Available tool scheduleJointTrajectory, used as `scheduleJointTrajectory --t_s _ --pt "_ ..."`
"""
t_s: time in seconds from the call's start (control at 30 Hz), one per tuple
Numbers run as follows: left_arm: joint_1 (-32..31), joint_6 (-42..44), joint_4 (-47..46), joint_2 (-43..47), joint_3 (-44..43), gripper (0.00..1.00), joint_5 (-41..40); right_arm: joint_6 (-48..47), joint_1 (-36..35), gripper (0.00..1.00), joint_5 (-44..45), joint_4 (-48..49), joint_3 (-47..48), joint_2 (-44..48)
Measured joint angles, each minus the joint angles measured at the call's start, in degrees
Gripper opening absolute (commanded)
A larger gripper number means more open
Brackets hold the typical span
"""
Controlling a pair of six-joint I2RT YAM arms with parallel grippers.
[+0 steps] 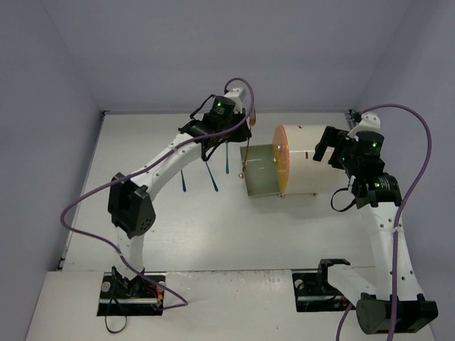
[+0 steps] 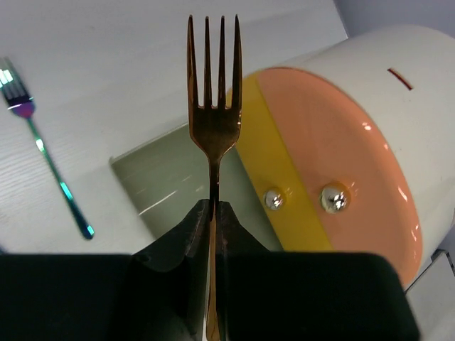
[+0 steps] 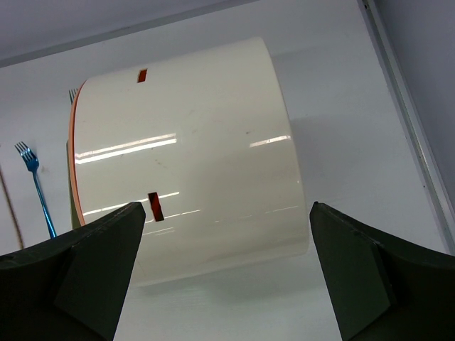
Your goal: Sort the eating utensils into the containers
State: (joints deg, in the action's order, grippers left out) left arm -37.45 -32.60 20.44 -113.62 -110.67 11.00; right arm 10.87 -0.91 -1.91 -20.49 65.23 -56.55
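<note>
A gold fork stands tines-up in my left gripper, which is shut on its handle. It hangs over the open drawer pulled out of the white cylinder cabinet, beside the round yellow and orange face with two shiny knobs. From above, the left gripper sits just left of the drawer. My right gripper is open and empty, at the cabinet's right end, apart from it.
Three blue utensils lie on the table left of the drawer. One blue fork shows in the left wrist view and also past the cabinet in the right wrist view as a blue fork. The table's right edge runs close by.
</note>
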Motion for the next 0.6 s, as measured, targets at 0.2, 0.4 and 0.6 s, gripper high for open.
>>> scheduleJointTrajectory --t_s 0.2,0.4,0.6 --pt "-2.7 0.9 0.4 -9.4 -5.0 0.00 -0.8 0.0 0.0 1.00 0.0 0.0 0.0 0.0" --pt "-4.9 3.1 2.7 -13.1 -4.8 0.15 -1.8 0.0 0.0 1.00 0.0 0.0 0.0 0.1" --pt "-6.1 5.5 3.4 -12.7 -4.7 0.44 -2.7 -0.1 0.0 1.00 0.0 -0.2 -0.1 0.1"
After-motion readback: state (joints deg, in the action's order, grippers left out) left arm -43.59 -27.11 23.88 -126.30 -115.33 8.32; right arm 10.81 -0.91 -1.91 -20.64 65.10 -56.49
